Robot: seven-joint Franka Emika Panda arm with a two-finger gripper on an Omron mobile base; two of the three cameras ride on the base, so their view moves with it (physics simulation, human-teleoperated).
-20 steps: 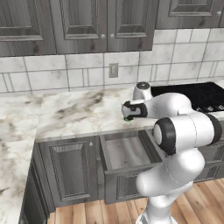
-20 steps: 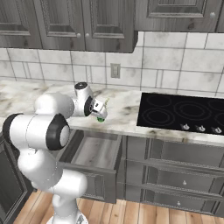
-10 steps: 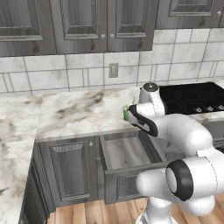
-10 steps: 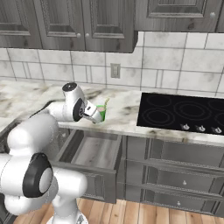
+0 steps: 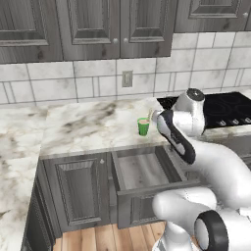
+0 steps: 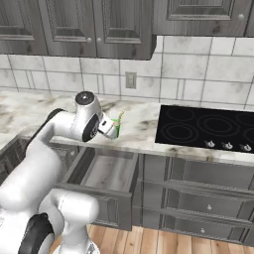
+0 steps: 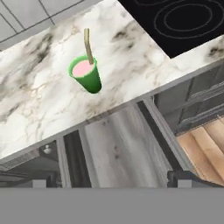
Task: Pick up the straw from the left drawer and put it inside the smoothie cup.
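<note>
We see the thin pale yellow straw (image 7: 88, 45) standing in the small bright green tapered smoothie cup (image 7: 86, 75), its lower end sunk in the pale pink liquid and its upper length leaning against the rim and sticking out above it. It leans because it is longer than the cup is tall and only the rim props it. The cup (image 5: 143, 126) stands upright on the marbled white and grey worktop (image 5: 88, 125), near the front edge and just behind the opening of the wide shallow grey wood-grain left drawer (image 7: 118, 148). That drawer is pulled out, and its floor looks bare, which fits the straw now being in the cup.

The white arm's hand (image 7: 113, 177) is well apart from the cup, back over the open drawer and looking down across it at the worktop. Its two dark finger tips (image 7: 183, 175) sit wide apart at the bottom of the hand view with nothing between them, so we read the hand as spread and holding nothing. In the right base view the hand (image 6: 110, 128) is next to the cup (image 6: 117, 130), though we cannot tell there whether they touch.

To the right lies the flat black glass cooktop (image 6: 208, 126), and dark grey panelled wall cabinets (image 5: 93, 27) hang above the tiled wall. We judge the placing done, with the drawer left open.
</note>
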